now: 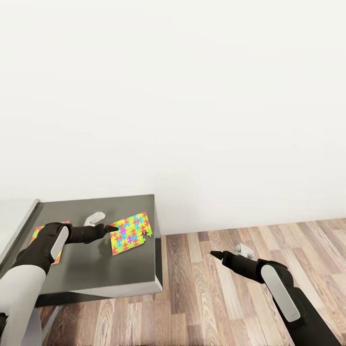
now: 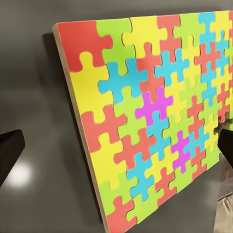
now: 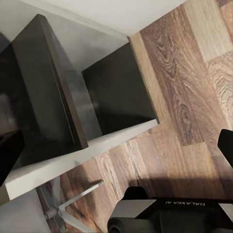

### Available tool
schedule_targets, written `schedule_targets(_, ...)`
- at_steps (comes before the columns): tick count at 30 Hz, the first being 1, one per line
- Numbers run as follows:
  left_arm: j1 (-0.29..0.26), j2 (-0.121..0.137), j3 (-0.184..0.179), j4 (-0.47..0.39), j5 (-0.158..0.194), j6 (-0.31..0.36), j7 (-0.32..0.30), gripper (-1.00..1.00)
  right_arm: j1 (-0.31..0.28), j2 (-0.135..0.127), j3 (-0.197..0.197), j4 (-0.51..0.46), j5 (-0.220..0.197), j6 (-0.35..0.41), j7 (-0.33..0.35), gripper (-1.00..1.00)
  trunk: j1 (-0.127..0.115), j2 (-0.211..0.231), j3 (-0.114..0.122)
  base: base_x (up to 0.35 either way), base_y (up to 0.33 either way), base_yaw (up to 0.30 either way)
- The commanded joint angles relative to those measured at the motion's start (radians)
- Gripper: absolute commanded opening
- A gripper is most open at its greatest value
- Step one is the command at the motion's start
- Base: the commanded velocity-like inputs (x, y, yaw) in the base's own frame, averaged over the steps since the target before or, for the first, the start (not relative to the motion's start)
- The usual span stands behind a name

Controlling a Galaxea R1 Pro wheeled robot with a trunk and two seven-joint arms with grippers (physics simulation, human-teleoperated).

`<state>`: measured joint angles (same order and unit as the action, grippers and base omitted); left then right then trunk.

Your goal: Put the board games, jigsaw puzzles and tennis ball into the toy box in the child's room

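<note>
Head view: dark-grey tabletop (image 1: pixel 96 274) section at lower left, white wall (image 1: pixel 192 96) behind, wood-plank floor (image 1: pixel 240 288) to the right.

1 jigsaw puzzle (image 1: pixel 130 232) lies flat on the dark tabletop near its right edge, with a notch of missing pieces at its near right corner. A 2nd puzzle (image 1: pixel 36 233) lies toward the left edge of the same surface, mostly covered by the left forearm; only orange-red corners are visible.

Left tool (image 1: pixel 111 229) is extended low over the tabletop, tips just beside the left edge of the 1st puzzle. Contact cannot be confirmed. In the left wrist view the puzzle (image 2: pixel 155 116) sits between the 2 dark fingers (image 2: pixel 9 150), which stand wide apart with nothing gripped: released.

Right tool (image 1: pixel 215 254) hangs over the floor, well apart from the tabletop, holding nothing. The right wrist view shows its 2 fingertips (image 3: pixel 8 155) at opposite edges of the frame, spread wide: released. The same view shows the tabletop's side panel (image 3: pixel 53 97) and the robot base (image 3: pixel 165 218) on the floor.
</note>
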<state>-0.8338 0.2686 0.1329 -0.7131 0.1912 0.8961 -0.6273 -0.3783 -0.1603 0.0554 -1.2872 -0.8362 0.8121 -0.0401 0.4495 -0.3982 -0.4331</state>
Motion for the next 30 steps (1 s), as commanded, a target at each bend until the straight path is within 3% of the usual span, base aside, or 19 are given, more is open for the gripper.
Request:
schedule_targets(1, -0.001, 0.000, 0.002, 0.000, 0.001, 0.006, -0.003, 1.00, -0.001, -0.001, 0.001, -0.001, -0.004, 0.003, -0.004, 1.00, 0.000, -0.002, -0.003, 0.000, 0.000, 0.000)
schedule_targets(30, -0.001, -0.001, 0.002, 0.000, 0.001, 0.005, -0.003, 1.00, -0.001, -0.001, 0.001, -0.001, -0.004, 0.002, -0.004, 1.00, 0.000, -0.002, -0.050, 0.000, 0.000, 0.000)
